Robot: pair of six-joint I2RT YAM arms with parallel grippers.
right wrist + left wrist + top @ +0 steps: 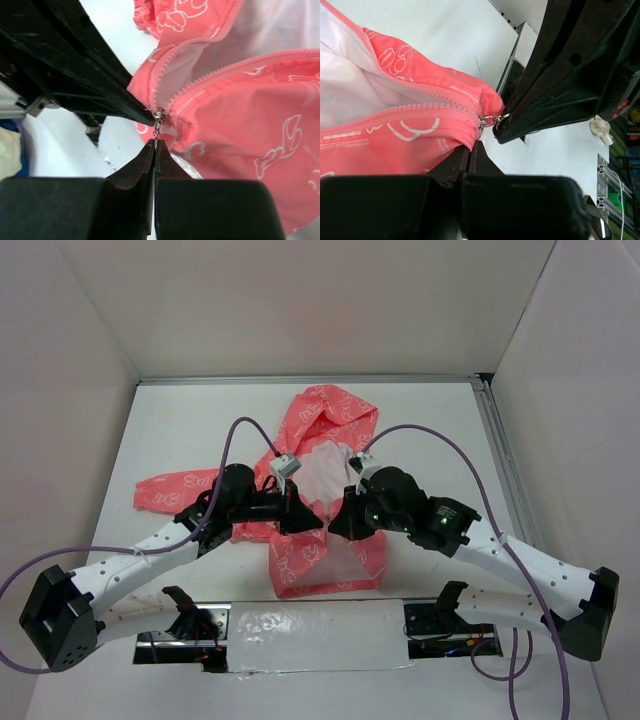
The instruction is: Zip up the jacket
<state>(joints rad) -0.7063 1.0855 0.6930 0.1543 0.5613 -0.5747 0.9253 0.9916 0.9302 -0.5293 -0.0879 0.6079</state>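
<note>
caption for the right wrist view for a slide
Right hand pinches the zipper pull at the bottom of the jacket, left hand grips the fabric beside it, teeth parted beyond

White table with a coral-pink jacket flat on its middle.

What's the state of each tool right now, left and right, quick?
Left tool: closed, pinching the jacket fabric at the zipper's end.
Right tool: closed, holding the zipper pull.
</note>
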